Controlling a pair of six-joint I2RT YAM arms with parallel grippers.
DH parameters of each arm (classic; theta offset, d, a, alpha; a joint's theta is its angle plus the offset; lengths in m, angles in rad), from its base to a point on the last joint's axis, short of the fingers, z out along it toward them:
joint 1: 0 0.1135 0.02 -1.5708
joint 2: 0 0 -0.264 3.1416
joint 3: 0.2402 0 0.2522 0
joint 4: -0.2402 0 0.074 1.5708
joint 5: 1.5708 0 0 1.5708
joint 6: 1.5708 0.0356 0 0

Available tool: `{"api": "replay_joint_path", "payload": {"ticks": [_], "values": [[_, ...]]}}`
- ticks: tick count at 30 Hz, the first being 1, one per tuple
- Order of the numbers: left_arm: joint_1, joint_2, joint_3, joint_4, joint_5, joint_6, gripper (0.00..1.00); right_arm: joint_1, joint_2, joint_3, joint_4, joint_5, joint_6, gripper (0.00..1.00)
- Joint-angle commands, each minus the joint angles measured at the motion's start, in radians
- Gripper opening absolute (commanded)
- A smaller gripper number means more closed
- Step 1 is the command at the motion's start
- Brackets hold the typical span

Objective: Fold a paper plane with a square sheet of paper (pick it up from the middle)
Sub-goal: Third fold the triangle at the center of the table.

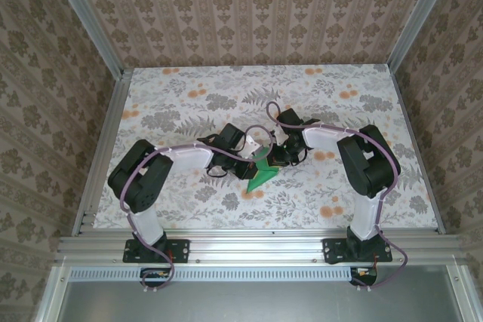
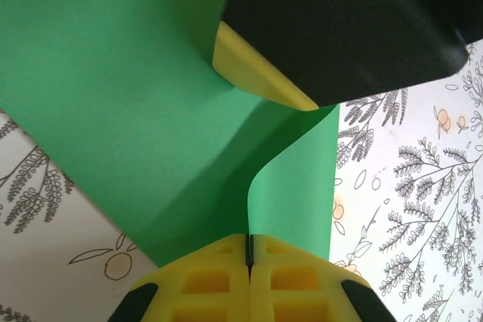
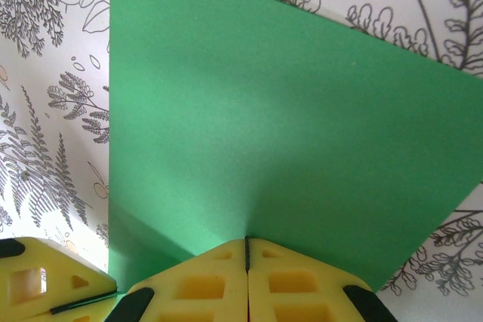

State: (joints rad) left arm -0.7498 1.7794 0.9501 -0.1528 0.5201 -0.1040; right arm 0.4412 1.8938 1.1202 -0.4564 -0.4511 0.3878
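Left gripper [image 2: 249, 250] and right gripper [image 3: 247, 254] are clamping my square sheet of paper [image 3: 264, 111] | bowing, no crisp crease showing | I'm judging most folds remaining

Item: square sheet of paper [image 1: 260, 177]. We place it near the middle of the table [image 1: 189, 96], left gripper [image 2: 249, 245] at its left edge, right gripper [image 3: 247, 245] at its right, both pinching it; near tip seemingly touching the table.

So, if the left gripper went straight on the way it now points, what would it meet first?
Probably the table top, beneath the green paper that the left gripper pinches. How near it is remains unclear from the wrist view.
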Motion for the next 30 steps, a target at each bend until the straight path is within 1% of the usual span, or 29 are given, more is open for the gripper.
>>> {"api": "replay_joint_path", "payload": {"ticks": [1, 12, 17, 22, 24, 30], "values": [[0.011, 0.013, 0.024, -0.011, 0.015, 0.031, 0.01, 0.001, 0.025, 0.015, -0.042, 0.017, -0.006, 0.08], [0.016, 0.022, 0.025, -0.011, 0.01, 0.032, 0.01, 0.001, 0.021, 0.008, -0.041, 0.018, -0.002, 0.08], [0.015, 0.017, -0.003, 0.01, -0.012, 0.012, 0.01, 0.001, 0.018, 0.008, -0.041, 0.016, 0.001, 0.08], [0.016, 0.027, 0.007, -0.001, -0.023, 0.019, 0.01, 0.001, 0.02, 0.009, -0.041, 0.016, 0.001, 0.08], [0.015, 0.019, -0.005, 0.009, -0.039, 0.012, 0.01, 0.001, 0.019, 0.007, -0.041, 0.019, 0.003, 0.08], [0.016, 0.01, -0.027, 0.036, -0.038, -0.02, 0.02, 0.001, 0.02, 0.004, -0.03, 0.019, 0.016, 0.08]]}}
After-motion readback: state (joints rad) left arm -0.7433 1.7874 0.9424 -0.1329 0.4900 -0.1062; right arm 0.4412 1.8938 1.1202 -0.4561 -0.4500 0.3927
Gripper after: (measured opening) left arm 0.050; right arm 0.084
